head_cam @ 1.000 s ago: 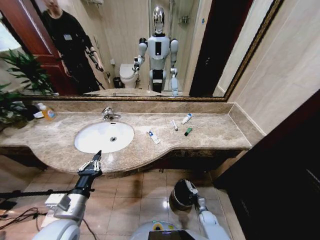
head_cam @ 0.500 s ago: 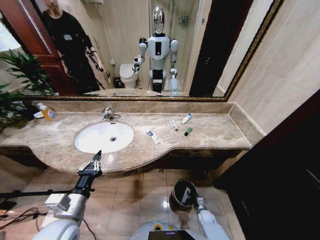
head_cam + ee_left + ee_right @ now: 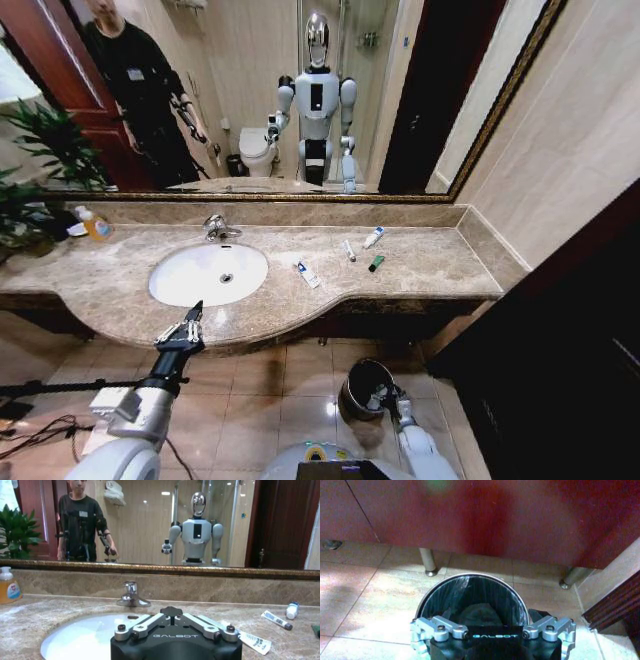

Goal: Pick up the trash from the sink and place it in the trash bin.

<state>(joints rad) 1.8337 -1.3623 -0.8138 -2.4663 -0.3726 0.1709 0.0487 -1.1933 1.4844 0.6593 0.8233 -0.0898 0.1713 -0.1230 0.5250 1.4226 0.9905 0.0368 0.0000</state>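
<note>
White sink (image 3: 190, 275), mottled beige surround (image 3: 420, 265)

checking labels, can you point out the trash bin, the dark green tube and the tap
trash bin (image 3: 520, 602): right wrist view, on its metal rim.
dark green tube (image 3: 376, 263): head view, middle of the tube on the marble.
tap (image 3: 131, 594): left wrist view, on the chrome spout body.

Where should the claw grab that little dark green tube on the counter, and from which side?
Across the middle of the dark green tube, coming straight down from above. It lies flat on the marble surround, apart from the white tubes, so I'd close the fingers across its narrow width.
</note>
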